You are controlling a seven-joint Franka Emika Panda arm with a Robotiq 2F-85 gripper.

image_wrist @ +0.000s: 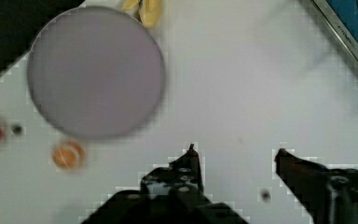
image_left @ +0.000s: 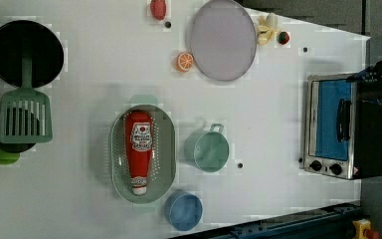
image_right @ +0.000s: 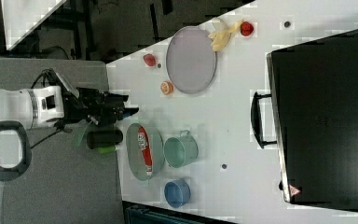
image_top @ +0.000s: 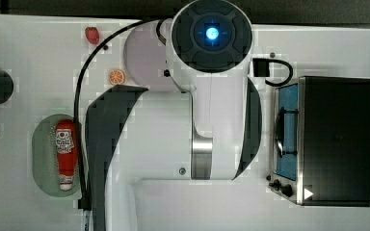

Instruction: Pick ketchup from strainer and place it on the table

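Inside the strainer on the worktop the ketchup lies flat, cap toward the blue cup. It looks light, smooth, slightly squeezable (likely slippery); best grasped across its broad body. The gripper hangs apart, jaws wide, empty.

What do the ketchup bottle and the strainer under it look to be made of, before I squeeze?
The ketchup looks like glossy red squeeze plastic: smooth body, white cap, printed white label. Probably soft-walled, though the look leaves that open. The strainer looks like matte pale green moulded plastic: rows of small holes along its wall, rounded rim with a tab. Likely rigid and light.
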